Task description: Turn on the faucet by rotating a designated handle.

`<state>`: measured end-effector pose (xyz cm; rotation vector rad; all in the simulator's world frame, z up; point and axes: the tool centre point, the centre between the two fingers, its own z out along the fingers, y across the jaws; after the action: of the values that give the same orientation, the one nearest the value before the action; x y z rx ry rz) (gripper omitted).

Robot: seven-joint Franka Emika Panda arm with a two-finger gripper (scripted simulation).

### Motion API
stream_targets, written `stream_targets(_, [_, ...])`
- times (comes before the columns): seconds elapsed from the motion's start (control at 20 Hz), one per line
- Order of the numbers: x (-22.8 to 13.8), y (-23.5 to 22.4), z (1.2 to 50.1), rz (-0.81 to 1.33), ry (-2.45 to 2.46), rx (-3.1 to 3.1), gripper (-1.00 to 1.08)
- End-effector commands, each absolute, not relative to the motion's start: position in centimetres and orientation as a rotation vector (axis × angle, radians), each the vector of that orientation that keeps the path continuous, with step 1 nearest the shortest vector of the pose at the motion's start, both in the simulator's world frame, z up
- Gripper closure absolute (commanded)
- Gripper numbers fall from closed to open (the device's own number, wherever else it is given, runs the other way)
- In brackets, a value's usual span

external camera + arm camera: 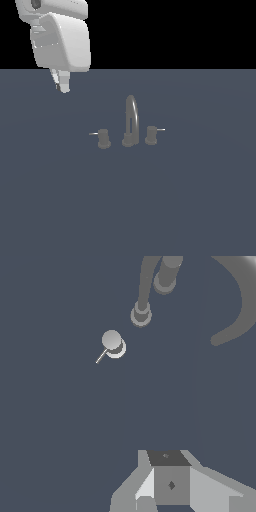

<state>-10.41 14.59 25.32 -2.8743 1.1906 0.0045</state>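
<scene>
Overall, the tabletop was a flat slate-blue surface running to the frame edges on the exterior view's left, right and near side, and meeting black background along a straight far edge. Wide bare surface lay all round the fixture, with the largest stretch on the near side.

The faucet stood about mid-surface: a thin arched spout on a round base, with a short knob on either side. The handle was the knob on the exterior view's left, seated upright on the tabletop, its thin pale lever rod pointing outward toward the exterior view's left. The matching right knob carried a rod pointing the opposite way. Both knobs stood just beside the spout base without touching it.

The arm entered at the upper corner on the exterior view's left. The claw hung near the far edge, well apart from the handle and farther toward the exterior view's left than it. Open tabletop lay between the two. In the wrist view the handle appeared at a distance from the claw, with the spout arching beyond it. The claw held nothing. How far the fingers were parted could not be told from either view.
</scene>
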Motion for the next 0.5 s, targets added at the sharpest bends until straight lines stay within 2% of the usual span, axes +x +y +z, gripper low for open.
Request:
stream_targets(0.0, [-9.3, 14.9, 24.0, 0.004, 1.254, -2.847, 1.08])
stream_targets(0.45, [-5.4, 15.5, 19.5, 0.004, 1.468, -2.749, 1.08])
